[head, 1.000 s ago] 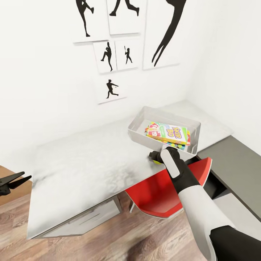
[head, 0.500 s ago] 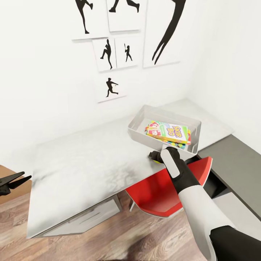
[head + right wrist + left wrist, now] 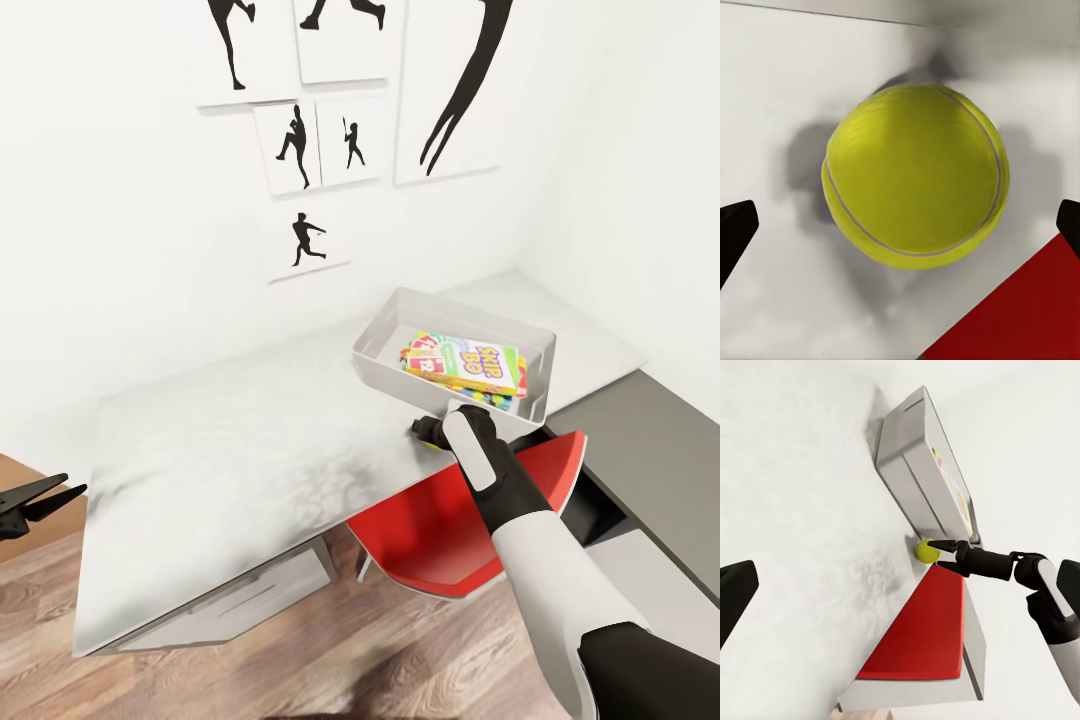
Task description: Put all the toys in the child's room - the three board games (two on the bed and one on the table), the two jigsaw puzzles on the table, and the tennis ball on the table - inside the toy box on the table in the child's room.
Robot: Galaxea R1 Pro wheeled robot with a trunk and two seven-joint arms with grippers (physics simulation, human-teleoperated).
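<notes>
The tennis ball point(image 3: 433, 443) point(image 3: 915, 174) lies on the table point(image 3: 230, 450) near its front edge, just in front of the toy box point(image 3: 380, 360) point(image 3: 907, 465). My right gripper point(image 3: 428, 432) point(image 3: 937, 554) is open, one finger on each side of the ball with a gap to both. Inside the toy box lie board games point(image 3: 465, 365), a lettered green-and-red one on top. Flat colourful things show under it, and I cannot tell if they are the jigsaw puzzles. My left gripper point(image 3: 45, 495) hangs open off the table's left end. The bed is out of view.
A red chair point(image 3: 450, 530) point(image 3: 922, 630) is tucked under the table right below my right arm. A lower dark-grey cabinet point(image 3: 650, 460) adjoins the table on the right. The white wall with black athlete pictures point(image 3: 300, 150) runs behind the table.
My right gripper has crept slightly onto the ball, which shows less behind the hand. The left arm has not moved.
</notes>
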